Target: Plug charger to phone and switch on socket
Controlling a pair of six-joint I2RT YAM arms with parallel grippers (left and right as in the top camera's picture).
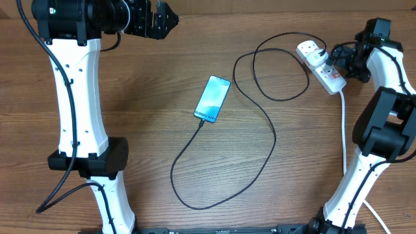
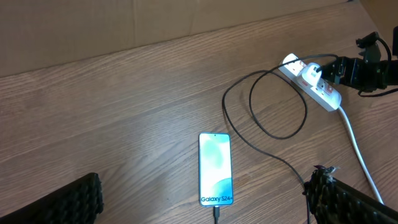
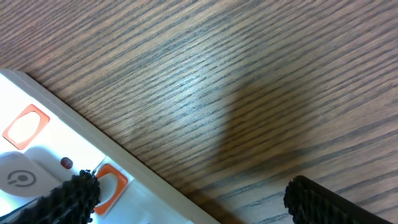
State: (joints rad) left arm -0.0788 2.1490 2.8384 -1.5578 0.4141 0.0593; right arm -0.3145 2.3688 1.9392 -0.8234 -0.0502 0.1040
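- Wood-grain table (image 1: 143,117) carries everything. My left gripper (image 1: 170,21) hangs at the far edge, jaws spread and empty, out of the way, I reckon.
- The phone (image 1: 212,99) lies flat mid-table, the charger (image 1: 270,143) meeting its lower edge and looping to the socket (image 1: 331,79).
- My right gripper (image 1: 337,62) hovers over the socket, jaws apart, holding nothing, one finger beside a red switch (image 3: 111,180), placed to press it, I judge.

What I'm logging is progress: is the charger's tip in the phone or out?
In, it appears: the charger meets the phone at its bottom edge, no gap, in overhead and left wrist views.
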